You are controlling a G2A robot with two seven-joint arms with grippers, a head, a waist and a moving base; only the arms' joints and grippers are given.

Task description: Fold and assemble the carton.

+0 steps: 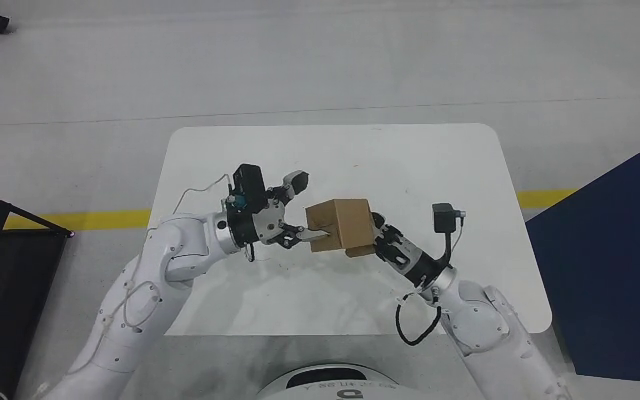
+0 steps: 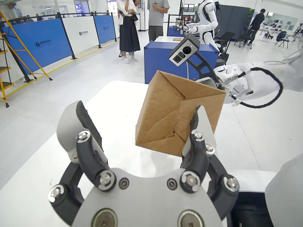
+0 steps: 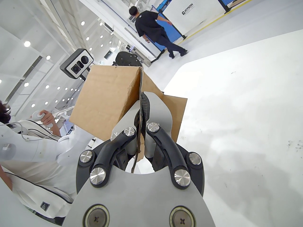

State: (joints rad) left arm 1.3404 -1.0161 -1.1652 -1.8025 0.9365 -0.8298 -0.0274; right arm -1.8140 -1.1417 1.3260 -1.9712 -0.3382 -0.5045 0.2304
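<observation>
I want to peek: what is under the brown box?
Only bare white table. The carton hangs tilted above it, pinched by the right gripper; the left gripper is open nearby. The spot below its lowest corner is hidden behind that gripper.

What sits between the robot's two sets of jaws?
A brown carton, plain in the top view. The right jaws are shut on one of its flaps; the left jaws stand open at its opposite side.

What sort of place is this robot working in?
Probably a robotics test hall: blue and white partition panels, a second humanoid robot, and a yellow line on the floor.
</observation>
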